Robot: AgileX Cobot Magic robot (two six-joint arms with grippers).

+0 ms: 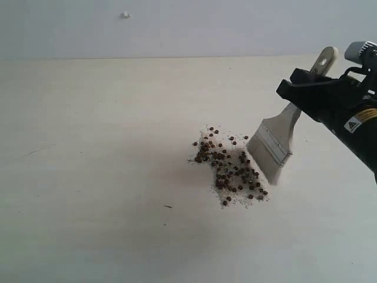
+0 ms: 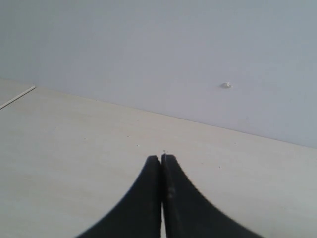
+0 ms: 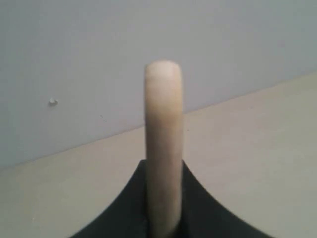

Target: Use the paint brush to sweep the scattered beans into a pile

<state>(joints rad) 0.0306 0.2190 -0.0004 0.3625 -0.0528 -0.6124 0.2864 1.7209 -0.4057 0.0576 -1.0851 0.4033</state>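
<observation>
On a pale table (image 1: pixel 88 177), right of centre in the exterior view, shows the beans (image 1: pixel 227 168) lying in a loose, slanting patch, dark brown and tiny, with fine whitish crumbs (image 1: pixel 244 203) mixed among them and a few strays off the far edge. Just beside the patch's right fringe, catches the paint brush (image 1: pixel 277 138) tilted: pale bristles down, silver ferrule above, light wooden handle slanting up and to the right. Leaves contact between bristles and tabletop unclear through blur. Pinches that handle with the right gripper (image 1: pixel 301 88), black jaws closed on the wood from both sides. Confirms the hold in the right wrist view, with the rounded handle end rising from between the two dark fingers (image 3: pixel 129 208). Finds the left gripper (image 2: pixel 161 161) only in its own wrist view, fingertips pressed together on nothing, pointed across the tabletop toward a grey wall (image 2: pixel 148 49) with a small white spot (image 2: pixel 226 85). Places the same spot high on the wall in the exterior view, left of centre.
</observation>
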